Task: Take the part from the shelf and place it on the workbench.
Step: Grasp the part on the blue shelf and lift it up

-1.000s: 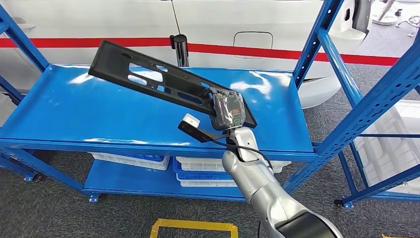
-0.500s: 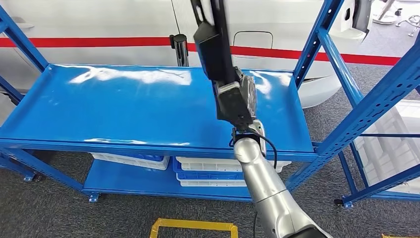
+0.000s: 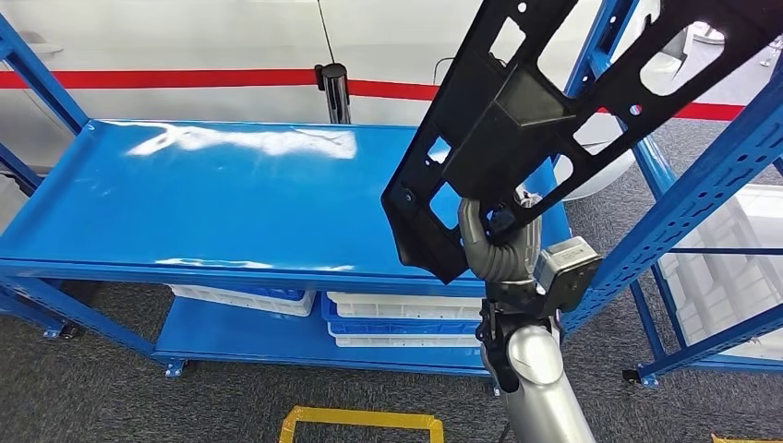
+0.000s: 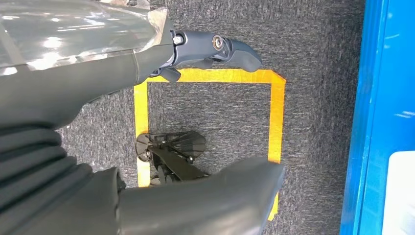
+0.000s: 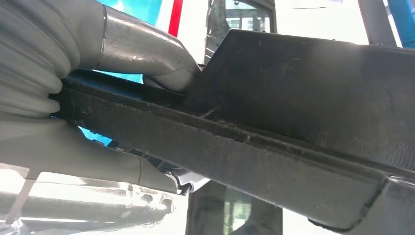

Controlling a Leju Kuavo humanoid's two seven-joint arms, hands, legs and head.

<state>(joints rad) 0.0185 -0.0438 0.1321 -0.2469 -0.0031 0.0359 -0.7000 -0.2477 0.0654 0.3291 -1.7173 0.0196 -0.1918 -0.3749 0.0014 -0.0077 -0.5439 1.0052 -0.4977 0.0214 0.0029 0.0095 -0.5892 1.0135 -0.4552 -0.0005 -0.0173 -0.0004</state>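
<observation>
The part [image 3: 554, 101] is a long black plastic panel with several cut-outs. It is raised off the blue shelf top [image 3: 231, 203] and leans up toward the upper right. My right hand [image 3: 499, 240] grips it at its lower end, in front of the shelf's right half. In the right wrist view the part's dark ribbed edge [image 5: 293, 137] runs across close up, with my right hand [image 5: 122, 54] wrapped around it. My left hand [image 4: 147, 122] hangs over the carpet, fingers [image 4: 215, 46] apart, holding nothing.
The shelf top is bare; white bins [image 3: 388, 309] sit on the lower level. A blue upright [image 3: 683, 203] stands just right of the part. A white car stands behind a red barrier belt. A yellow tape square [image 3: 360, 420] marks the grey carpet.
My right hand has lifted the part from low over the shelf and swung it upright, then tilted it toward the right. The wrist has turned and moved slightly right.
</observation>
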